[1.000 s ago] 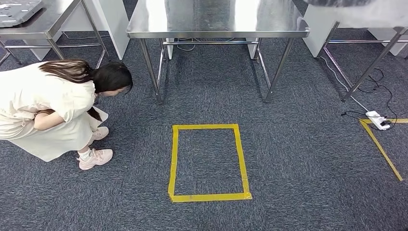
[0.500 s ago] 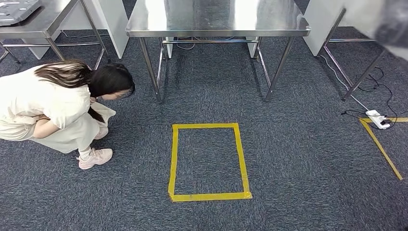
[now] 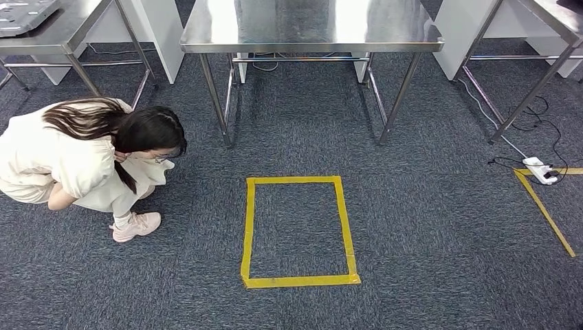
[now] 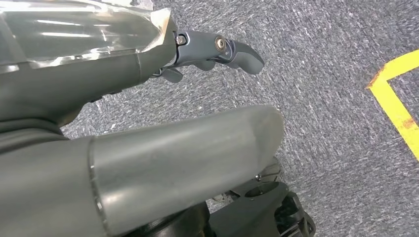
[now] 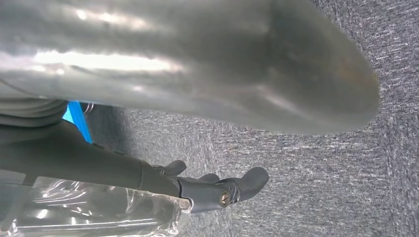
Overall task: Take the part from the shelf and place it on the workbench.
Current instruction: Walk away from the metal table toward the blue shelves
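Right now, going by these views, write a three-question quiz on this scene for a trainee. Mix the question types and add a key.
1. True or false: the person stands upright beside the workbench.
2. What lies on the carpet in front of the workbench? A. a yellow tape rectangle B. a red cone C. a blue box
3. Fill in: the white power strip lies on the robot's ____ side.

Key: 1 false, the person crouches. 2 A. 3 right.
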Robot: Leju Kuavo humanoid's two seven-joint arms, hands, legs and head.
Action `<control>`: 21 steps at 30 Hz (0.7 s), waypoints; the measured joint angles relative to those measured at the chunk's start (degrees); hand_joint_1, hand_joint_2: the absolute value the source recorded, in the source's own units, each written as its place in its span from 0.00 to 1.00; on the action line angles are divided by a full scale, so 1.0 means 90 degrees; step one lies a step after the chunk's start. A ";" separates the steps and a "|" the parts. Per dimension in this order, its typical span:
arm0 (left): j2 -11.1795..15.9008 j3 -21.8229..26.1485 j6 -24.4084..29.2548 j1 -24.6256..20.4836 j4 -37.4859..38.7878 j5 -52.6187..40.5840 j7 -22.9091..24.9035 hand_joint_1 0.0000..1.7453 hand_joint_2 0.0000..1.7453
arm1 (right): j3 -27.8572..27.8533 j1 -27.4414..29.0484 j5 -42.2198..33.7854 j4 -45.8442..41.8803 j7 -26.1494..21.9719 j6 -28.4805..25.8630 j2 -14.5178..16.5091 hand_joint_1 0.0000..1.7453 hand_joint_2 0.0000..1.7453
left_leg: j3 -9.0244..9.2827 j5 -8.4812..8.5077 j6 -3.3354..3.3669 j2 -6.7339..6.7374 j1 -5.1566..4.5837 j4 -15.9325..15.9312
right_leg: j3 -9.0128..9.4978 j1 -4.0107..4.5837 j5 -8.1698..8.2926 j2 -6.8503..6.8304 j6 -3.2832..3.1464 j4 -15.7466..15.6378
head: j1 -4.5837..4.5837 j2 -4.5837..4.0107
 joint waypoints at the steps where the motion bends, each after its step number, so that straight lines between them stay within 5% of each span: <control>1: 0.0002 0.0001 0.0001 0.0000 0.0000 0.0001 0.0009 0.00 0.00 | 0.0007 0.0000 0.0004 0.0000 0.0002 0.0002 0.0000 0.00 0.00 | 0.0000 0.0000 0.0000 0.0000 0.0000 0.0000 | 0.0000 0.0000 0.0000 0.0000 0.0000 0.0000 | 0.0000 0.0000; 5: 0.0007 0.0009 -0.0012 0.0000 0.0000 0.0015 0.0047 0.00 0.00 | 0.0032 -0.0001 -0.0001 0.0001 0.0015 0.0009 0.0004 0.00 0.00 | -0.0006 -0.0006 0.0014 -0.0002 -0.0005 0.0013 | 0.0004 -0.0026 0.0007 -0.0002 0.0013 -0.0007 | -0.0001 0.0000; 9: 0.0001 0.0011 -0.0022 -0.0002 0.0000 0.0010 0.0069 0.00 0.00 | 0.0032 -0.0005 -0.0036 -0.0002 0.0043 0.0005 0.0011 0.00 0.00 | 0.0048 0.0087 0.0139 -0.0007 0.0035 -0.0155 | 0.0019 -0.0043 0.0000 -0.0008 0.0088 -0.0013 | -0.0035 0.0000; 11: -0.0010 0.0010 -0.0026 -0.0009 0.0000 0.0007 0.0072 0.00 0.00 | 0.0032 -0.0005 -0.0046 -0.0002 0.0044 0.0002 0.0008 0.00 0.00 | 0.0092 0.0196 0.0178 0.0011 0.0089 -0.0328 | -0.0194 -0.0034 -0.0274 0.0000 0.0051 0.0428 | 0.0002 0.0000; 13: -0.0013 0.0010 -0.0035 -0.0012 0.0000 0.0004 0.0077 0.00 0.00 | 0.0032 0.0000 -0.0052 -0.0002 0.0044 0.0002 0.0010 0.00 0.00 | 0.0052 0.0241 0.0173 0.0015 0.0090 -0.0350 | -0.0606 -0.0089 -0.0658 0.0006 0.0040 0.1246 | 0.0060 0.0000; 15: -0.0016 0.0010 -0.0039 -0.0007 0.0000 0.0002 0.0080 0.00 0.00 | 0.0032 0.0012 -0.0059 -0.0002 0.0049 0.0002 0.0007 0.00 0.00 | -0.0012 0.0270 0.0122 0.0012 0.0115 -0.0327 | -0.0807 -0.0170 -0.0774 0.0005 0.0150 0.1682 | 0.0081 0.0000; 19: -0.0005 0.0010 -0.0040 -0.0007 -0.0002 0.0000 0.0081 0.00 0.00 | 0.0032 0.0007 -0.0072 0.0003 0.0063 0.0002 0.0012 0.00 0.00 | -0.0201 0.0273 -0.0096 0.0001 0.0244 -0.0092 | -0.0184 -0.0310 -0.0170 -0.0028 0.0526 0.0387 | 0.0119 0.0001; 21: 0.0005 0.0010 -0.0039 -0.0008 -0.0004 0.0000 0.0078 0.00 0.00 | 0.0032 0.0000 -0.0069 0.0002 0.0064 0.0002 0.0017 0.00 0.00 | -0.0243 0.0246 -0.0233 0.0001 0.0249 0.0008 | -0.0162 -0.0278 -0.0044 -0.0036 0.0429 0.0229 | 0.0154 0.0000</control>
